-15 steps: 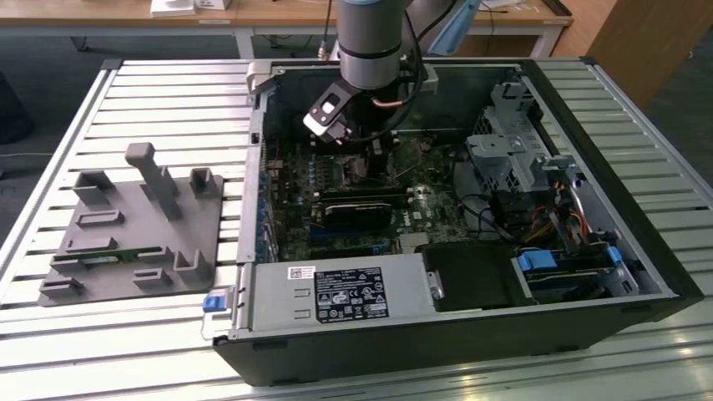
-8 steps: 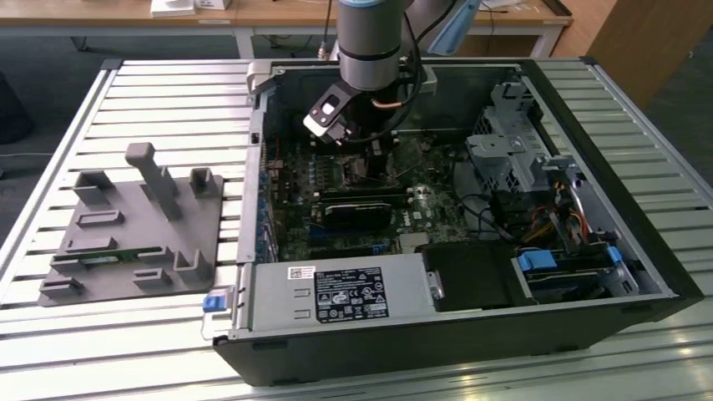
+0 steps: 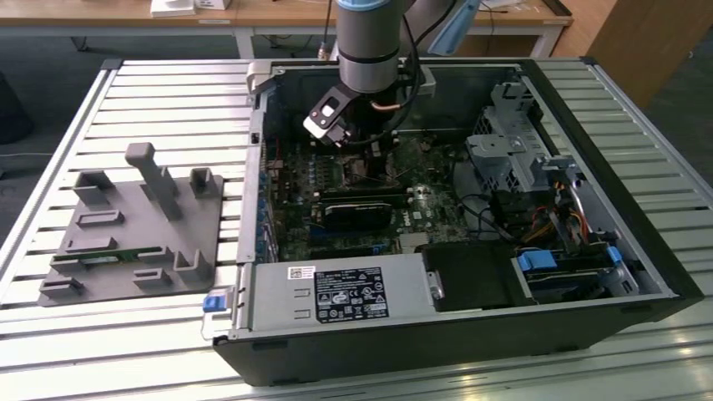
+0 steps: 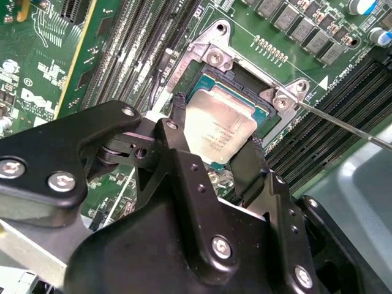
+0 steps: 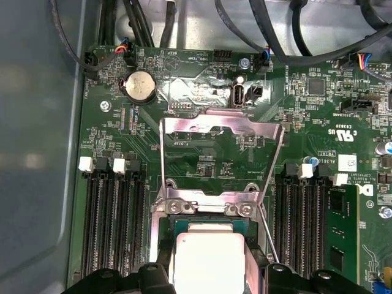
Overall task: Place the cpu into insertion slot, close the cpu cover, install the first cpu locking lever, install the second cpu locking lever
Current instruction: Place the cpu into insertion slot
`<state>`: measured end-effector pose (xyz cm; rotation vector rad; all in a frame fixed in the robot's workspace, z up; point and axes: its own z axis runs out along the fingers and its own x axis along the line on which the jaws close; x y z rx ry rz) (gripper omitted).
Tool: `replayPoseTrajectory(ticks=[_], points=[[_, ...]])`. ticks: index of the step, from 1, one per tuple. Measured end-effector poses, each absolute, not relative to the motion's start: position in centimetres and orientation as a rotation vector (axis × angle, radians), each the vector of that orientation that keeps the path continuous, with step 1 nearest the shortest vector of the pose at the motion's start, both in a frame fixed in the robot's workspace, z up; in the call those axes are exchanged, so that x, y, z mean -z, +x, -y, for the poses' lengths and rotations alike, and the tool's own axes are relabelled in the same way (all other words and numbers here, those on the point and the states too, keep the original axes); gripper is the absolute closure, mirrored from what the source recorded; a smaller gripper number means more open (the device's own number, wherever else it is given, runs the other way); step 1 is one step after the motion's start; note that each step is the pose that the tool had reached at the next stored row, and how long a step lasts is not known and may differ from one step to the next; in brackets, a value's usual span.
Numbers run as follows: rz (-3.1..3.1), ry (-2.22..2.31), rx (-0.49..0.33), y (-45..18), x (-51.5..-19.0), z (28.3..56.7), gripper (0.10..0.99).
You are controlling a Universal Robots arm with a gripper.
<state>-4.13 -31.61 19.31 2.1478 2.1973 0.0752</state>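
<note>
Right in close on the gripper (image 4: 214,130), clamped across the cpu (image 4: 222,122) by the look of it, one black finger (image 4: 177,113) tight on one edge, the other against the opposite corner. Pale silver top facing up and level, sitting in or just over the insertion slot (image 4: 242,75); cannot tell which from here, so call it the placing step, nearly home. Best handled gently: hold the chip flat, square its sides to the black walls of the slot, lower with no push at all, and let go only once level all round. No sliding sideways, judging by the snug fit. Just beside the slot, a thin wire locking lever (image 4: 343,125), swung out over the memory slots (image 4: 349,86); worth a wide berth, for fear of a snag and a jogged chip. Beyond the hinge in the first wrist view, the cpu cover (image 5: 220,120) tipped right back, window open onto the green board (image 5: 202,159), well clear of the chip. Nothing closed yet, lever unlatched as far as can be judged. Further out in the exterior view, arm (image 3: 368,42) reaching down into the open computer case (image 3: 446,351), lying flat on the slatted table (image 3: 167,92), with a grey holder block (image 3: 123,234) off to the exterior view's left, well apart from the work.
</note>
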Motion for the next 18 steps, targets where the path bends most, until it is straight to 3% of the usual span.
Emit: replayPoseTrajectory(ticks=[18], points=[[-2.195, 2.15, -0.075, -4.18, -19.36, 31.6, 0.549]])
